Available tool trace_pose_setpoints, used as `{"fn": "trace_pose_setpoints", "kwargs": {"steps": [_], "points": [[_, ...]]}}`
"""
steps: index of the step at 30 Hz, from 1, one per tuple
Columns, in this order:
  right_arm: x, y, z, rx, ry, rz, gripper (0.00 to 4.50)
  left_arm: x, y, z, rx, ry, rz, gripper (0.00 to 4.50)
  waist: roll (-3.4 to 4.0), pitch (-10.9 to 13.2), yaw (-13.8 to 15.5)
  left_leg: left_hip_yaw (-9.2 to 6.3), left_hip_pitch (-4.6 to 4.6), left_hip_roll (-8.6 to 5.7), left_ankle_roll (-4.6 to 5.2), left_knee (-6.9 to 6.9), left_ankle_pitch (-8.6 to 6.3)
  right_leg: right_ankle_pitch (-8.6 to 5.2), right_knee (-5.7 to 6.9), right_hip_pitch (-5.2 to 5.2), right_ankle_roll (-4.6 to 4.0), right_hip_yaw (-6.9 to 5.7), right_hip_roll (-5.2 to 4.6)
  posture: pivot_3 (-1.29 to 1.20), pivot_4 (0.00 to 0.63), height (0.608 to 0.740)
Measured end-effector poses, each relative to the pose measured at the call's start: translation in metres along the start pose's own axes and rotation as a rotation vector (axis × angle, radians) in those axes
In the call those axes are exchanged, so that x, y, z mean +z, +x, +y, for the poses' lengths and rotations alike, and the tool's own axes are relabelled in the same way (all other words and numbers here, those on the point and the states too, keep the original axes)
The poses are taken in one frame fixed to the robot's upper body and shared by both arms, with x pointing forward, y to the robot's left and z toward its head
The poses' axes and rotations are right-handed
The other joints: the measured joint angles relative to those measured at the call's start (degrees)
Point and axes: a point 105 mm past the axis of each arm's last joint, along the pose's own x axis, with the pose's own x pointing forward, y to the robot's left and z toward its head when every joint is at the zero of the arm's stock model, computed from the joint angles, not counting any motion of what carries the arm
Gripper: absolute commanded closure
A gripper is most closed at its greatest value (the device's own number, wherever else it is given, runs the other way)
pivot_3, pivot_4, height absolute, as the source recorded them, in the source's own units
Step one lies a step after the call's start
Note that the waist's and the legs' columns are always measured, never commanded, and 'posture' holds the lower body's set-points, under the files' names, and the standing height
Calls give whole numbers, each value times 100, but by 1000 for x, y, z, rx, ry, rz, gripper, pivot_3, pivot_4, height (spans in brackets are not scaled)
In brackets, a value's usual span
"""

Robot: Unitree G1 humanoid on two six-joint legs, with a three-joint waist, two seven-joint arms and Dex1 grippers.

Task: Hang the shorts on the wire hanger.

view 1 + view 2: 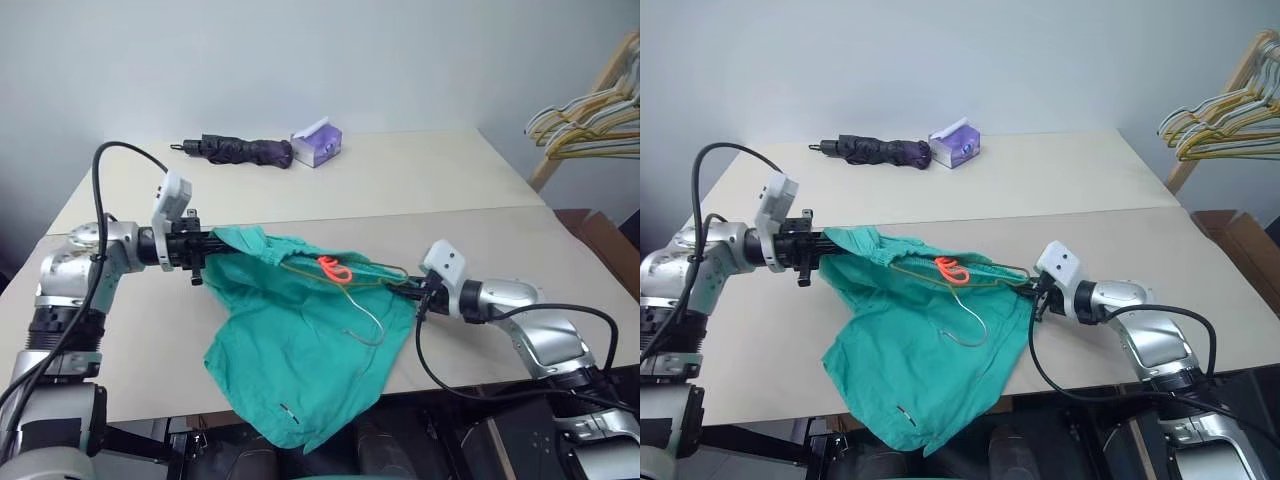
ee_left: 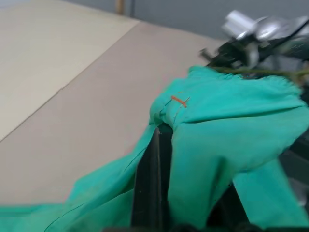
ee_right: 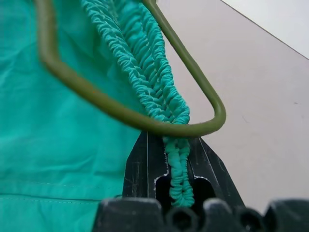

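The teal-green shorts (image 1: 300, 340) hang stretched between my two grippers above the table, their lower part drooping past the front edge. My left gripper (image 1: 205, 255) is shut on the left end of the waistband; in the left wrist view one black finger (image 2: 150, 186) is wrapped in the cloth. My right gripper (image 1: 412, 293) is shut on the right end, with the gathered waistband (image 3: 179, 164) between its fingers. The wire hanger (image 1: 372, 330) lies along the waistband with its hook hanging down over the cloth. Its rounded corner (image 3: 215, 118) loops around the waistband just ahead of the right fingers. An orange-red looped cord shows near the middle.
A folded dark umbrella (image 1: 245, 150) and a purple box (image 1: 318, 143) lie at the back of the beige table (image 1: 420, 180). A bunch of yellow and grey hangers (image 1: 590, 115) hangs on a wooden rack at the far right. The table's front edge runs just under the shorts.
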Motion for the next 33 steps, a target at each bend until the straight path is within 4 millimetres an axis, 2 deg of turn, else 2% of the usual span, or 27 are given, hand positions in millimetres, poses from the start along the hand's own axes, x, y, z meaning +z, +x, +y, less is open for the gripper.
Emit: {"fn": "trace_pose_setpoints", "kwargs": {"steps": [4, 5, 7, 11, 17, 24, 28, 33], "points": [[2, -5, 6, 45, 34, 34, 4478, -20, 6, 6, 35, -5, 65, 4500, 0, 0, -17, 1, 1, 0, 0, 0, 0, 0, 0, 0, 0, 1, 0, -127, 41, 740], [4, -5, 6, 54, 48, 43, 4495, -23, 7, 7, 35, -4, 74, 4277, 0, 0, -25, 2, 0, 0, 0, 0, 0, 0, 0, -2, 0, 1, 0, -127, 41, 740], [7, -7, 5, 68, 79, 55, 4500, -30, 6, 9, 45, 2, 108, 3800, 0, 0, -31, 1, 0, 0, 0, 0, 0, 0, 0, -2, -1, 1, 0, -128, 40, 740], [10, -17, -8, 33, 109, 100, 4500, -49, -4, 15, 69, 92, 241, 2549, 0, 0, -17, 1, -2, 0, 0, 0, 0, 0, -1, -4, -1, 0, -1, -125, 38, 740], [8, -17, -5, 54, 144, 124, 4500, -71, -10, 12, 36, 263, 346, 633, 0, 0, -11, 3, -5, 0, 0, 0, 0, 1, -1, -7, -1, 0, -2, -119, 38, 740], [5, -14, -1, 57, 155, 145, 4500, -70, -26, -2, -52, 521, 402, 633, 1, 0, -17, 5, -9, 2, 0, -1, 0, 2, 0, -12, -3, 2, -3, -119, 40, 740], [5, -11, 0, 52, 160, 141, 4500, -59, -25, -21, -112, 676, 350, 633, 1, 0, -10, 7, -8, 3, 0, -1, 0, 2, -1, -11, -3, 2, -5, -119, 40, 740], [4, -9, 1, 51, 173, 143, 4500, -60, -12, -49, -173, 805, 248, 633, 2, 0, -11, 7, -5, 5, 0, -1, 0, 3, 0, -8, -5, 2, -3, -121, 41, 740]]}}
